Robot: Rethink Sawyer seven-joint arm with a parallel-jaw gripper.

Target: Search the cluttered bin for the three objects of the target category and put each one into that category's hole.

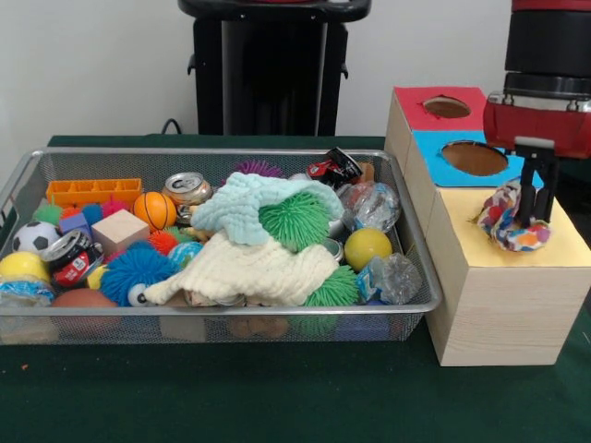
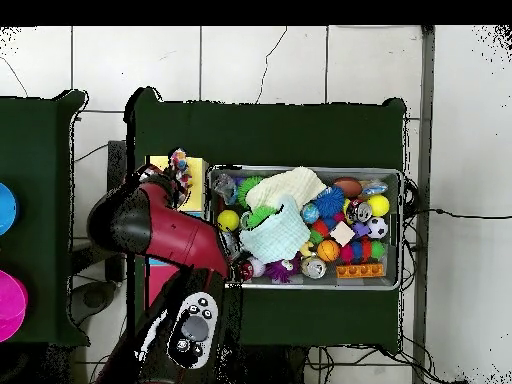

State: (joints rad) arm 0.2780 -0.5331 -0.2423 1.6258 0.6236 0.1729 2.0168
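Nearest, wire bin, crammed, no target obvious. Beside it, wooden box with 3 coloured sections. Gripper pinching a multicoloured fabric ball over the yellow section's front edge. Risk: early release, ball rolling off the edge onto the desk.

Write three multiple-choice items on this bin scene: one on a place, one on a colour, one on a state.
1. Where is the multicoloured ball?
A. In the wire bin
B. Over the yellow section of the wooden box
C. On the green cloth

2. The nearer open hole sits in which colour panel?
A. Blue
B. Yellow
C. Green

3. The gripper is:
A. Open and empty
B. Shut on the ball
C. Out of view

Key: B, the ball sits above the yellow top; A, blue surrounds that hole; B, the fingers pinch the ball.
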